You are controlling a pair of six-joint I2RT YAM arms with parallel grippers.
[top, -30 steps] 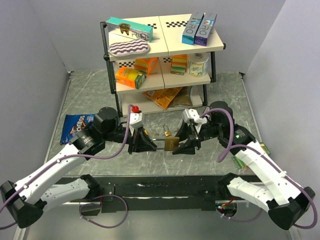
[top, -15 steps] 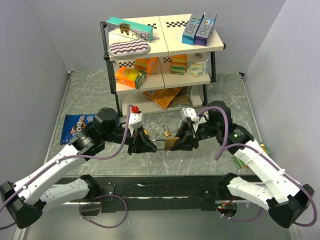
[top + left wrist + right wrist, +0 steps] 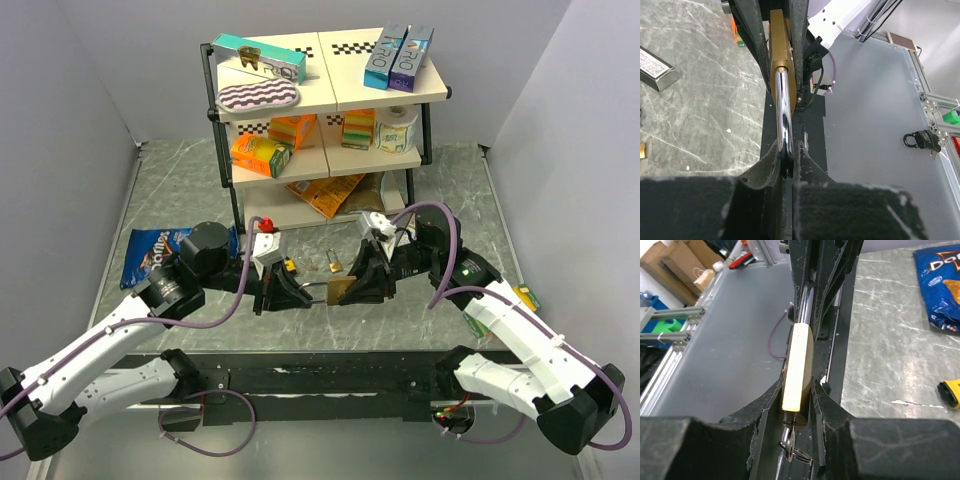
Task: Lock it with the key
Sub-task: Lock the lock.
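Note:
A brass padlock (image 3: 340, 290) is held in the air between my two grippers, above the table's front edge. My left gripper (image 3: 283, 293) is shut on its silver shackle (image 3: 783, 120), with the brass body (image 3: 780, 45) beyond the fingertips. My right gripper (image 3: 362, 284) is shut on the brass body (image 3: 798, 365). A key (image 3: 791, 447) on a wire ring sticks out of the body's bottom, between the right fingers (image 3: 765, 405). The two grippers face each other, close together.
A three-tier shelf rack (image 3: 320, 110) with boxes stands behind. A blue chip bag (image 3: 150, 252) lies at the left. A second small padlock (image 3: 332, 262) and a yellow piece (image 3: 290, 266) lie on the marbled table just behind the grippers.
My right gripper has closed on the padlock, and both grippers have stayed in about the same place. The left grip has stayed shut.

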